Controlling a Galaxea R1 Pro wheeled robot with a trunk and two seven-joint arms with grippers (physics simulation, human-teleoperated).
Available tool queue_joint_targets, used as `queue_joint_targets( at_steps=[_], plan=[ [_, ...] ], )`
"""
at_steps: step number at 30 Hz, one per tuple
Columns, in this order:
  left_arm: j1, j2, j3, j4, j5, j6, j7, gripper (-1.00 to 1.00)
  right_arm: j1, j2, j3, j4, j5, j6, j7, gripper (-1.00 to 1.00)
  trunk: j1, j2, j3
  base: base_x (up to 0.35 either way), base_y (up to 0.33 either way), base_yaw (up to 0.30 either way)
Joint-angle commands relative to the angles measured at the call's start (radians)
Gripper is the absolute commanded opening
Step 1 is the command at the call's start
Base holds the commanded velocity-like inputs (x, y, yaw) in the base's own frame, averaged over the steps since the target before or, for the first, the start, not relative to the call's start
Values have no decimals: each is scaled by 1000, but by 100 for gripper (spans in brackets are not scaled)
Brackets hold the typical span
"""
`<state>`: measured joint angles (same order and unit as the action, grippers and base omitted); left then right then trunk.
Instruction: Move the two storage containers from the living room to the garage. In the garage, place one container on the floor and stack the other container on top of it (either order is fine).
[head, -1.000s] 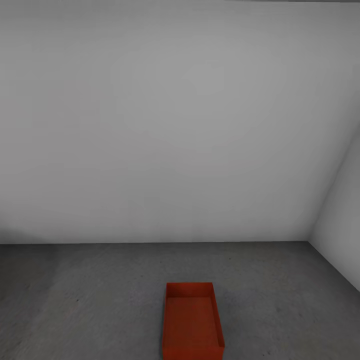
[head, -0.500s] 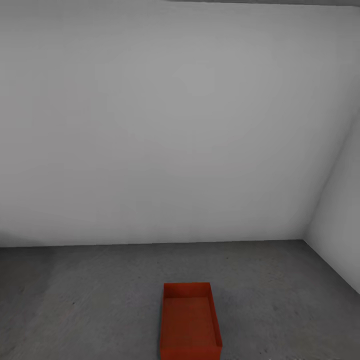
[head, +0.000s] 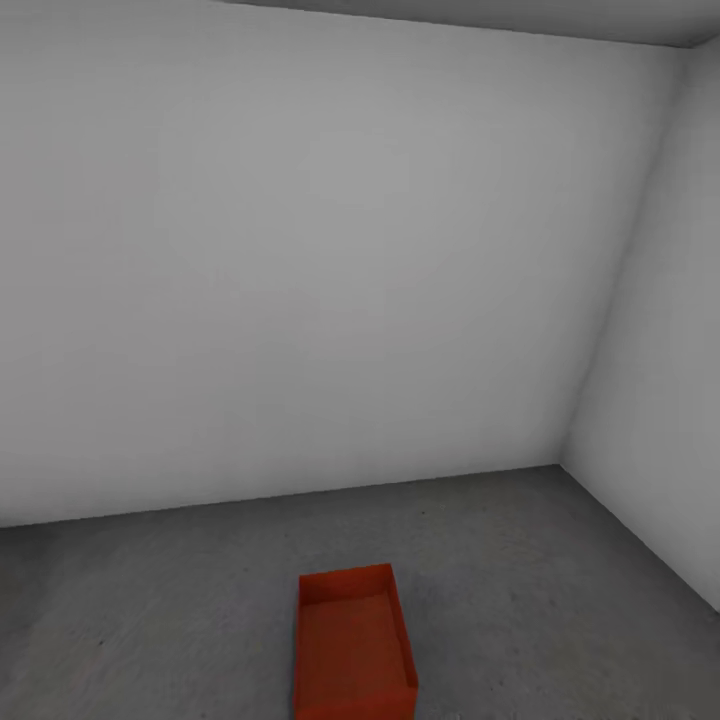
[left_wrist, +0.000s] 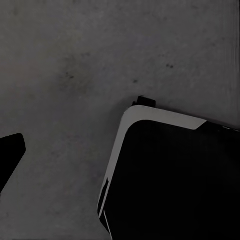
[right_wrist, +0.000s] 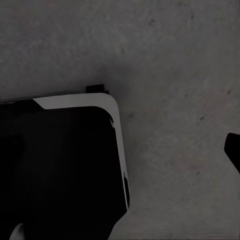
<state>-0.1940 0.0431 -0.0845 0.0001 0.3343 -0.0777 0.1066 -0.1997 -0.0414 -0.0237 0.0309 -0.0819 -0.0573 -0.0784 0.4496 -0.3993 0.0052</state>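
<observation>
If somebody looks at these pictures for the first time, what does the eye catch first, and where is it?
The eye goes first to the orange-red storage container, open and with nothing inside, standing on the dark grey concrete floor at the lower middle of the head view. Behind it stands a plain white wall, meeting a second wall at the corner on the right. The wrist views show the same mottled floor beside the robot's dark base.

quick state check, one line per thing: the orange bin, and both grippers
storage container: upright on the floor, open-topped, empty, nothing stacked on it.
left gripper: one dark fingertip shows above concrete; jaws unreadable.
right gripper: one dark fingertip shows above concrete; jaws unreadable.
</observation>
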Motion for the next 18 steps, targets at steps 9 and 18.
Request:
queue_joint_targets(
  at_steps=[9,18],
  plan=[
    [0,0,-9,0,8,-2,2,100,-1,4,-1,3,-7,-6,0,100,0,-1,10,0,0,-222],
    [0,0,-9,0,8,-2,2,100,-1,6,-1,3,-11,-11,0,100,0,-1,21,0,0,-183]
  ],
)
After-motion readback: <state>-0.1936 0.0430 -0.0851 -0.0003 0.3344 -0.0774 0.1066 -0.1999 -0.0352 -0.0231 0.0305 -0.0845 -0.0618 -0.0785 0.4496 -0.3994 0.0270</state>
